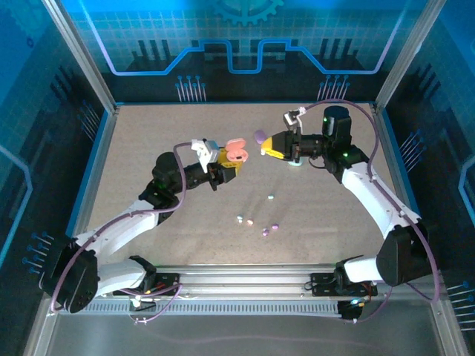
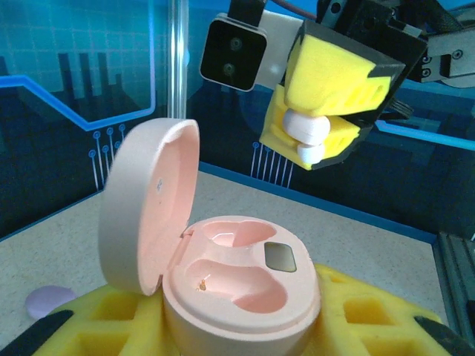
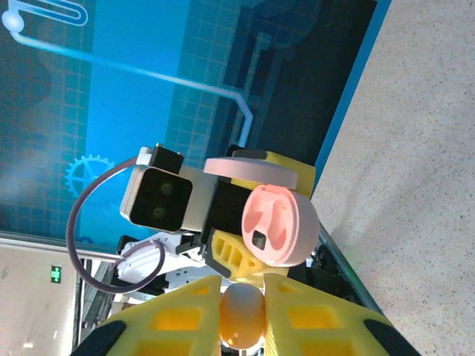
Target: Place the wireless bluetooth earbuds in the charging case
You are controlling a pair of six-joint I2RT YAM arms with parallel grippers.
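Observation:
My left gripper (image 1: 225, 167) is shut on the base of the pink charging case (image 2: 241, 289), whose lid (image 2: 145, 211) stands open to the left. Both of its sockets are empty. My right gripper (image 2: 315, 141) hangs above and beyond the case, apart from it, shut on a cream-white earbud (image 2: 306, 127). In the right wrist view that earbud (image 3: 241, 311) sits pinched between the yellow fingers (image 3: 178, 319), with the case's open face (image 3: 278, 222) ahead. Several more wireless bluetooth earbuds lie on the table: a mint one (image 1: 272, 197), pale ones (image 1: 240, 219) and purple ones (image 1: 275, 225).
A purple oval case (image 1: 259, 136) lies on the table just left of the right gripper, and it appears again (image 2: 46, 300) at the lower left. A mint case (image 1: 296, 165) peeks out under the right arm. Blue walls and a metal frame ring the speckled table (image 1: 148, 148).

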